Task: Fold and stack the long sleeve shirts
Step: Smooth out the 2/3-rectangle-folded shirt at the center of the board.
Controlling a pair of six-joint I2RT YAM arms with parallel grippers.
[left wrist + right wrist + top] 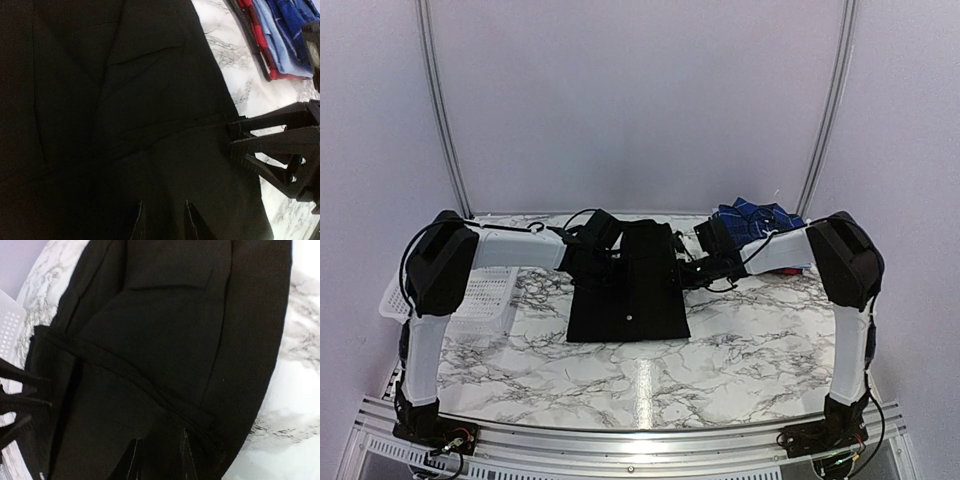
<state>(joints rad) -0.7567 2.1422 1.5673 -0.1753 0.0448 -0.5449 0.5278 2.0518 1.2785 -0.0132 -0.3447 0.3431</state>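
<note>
Left claw (pixel 162 220) part open over black shirt (pixel 630 290), cloth creased just ahead of it. Right claw (pixel 157 457) opposite, part open over same shirt.

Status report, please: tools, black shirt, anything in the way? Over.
Both low: left tool, right tool, at opposite edges of black shirt, neither gripping. Shirt partly folded, mid-table. Nearby folded stack and basket lie apart.

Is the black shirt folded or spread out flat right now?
Folded, at least partly: the black shirt lies as a narrow rectangle with no sleeves sticking out, and fold edges cross it in both wrist views.
</note>
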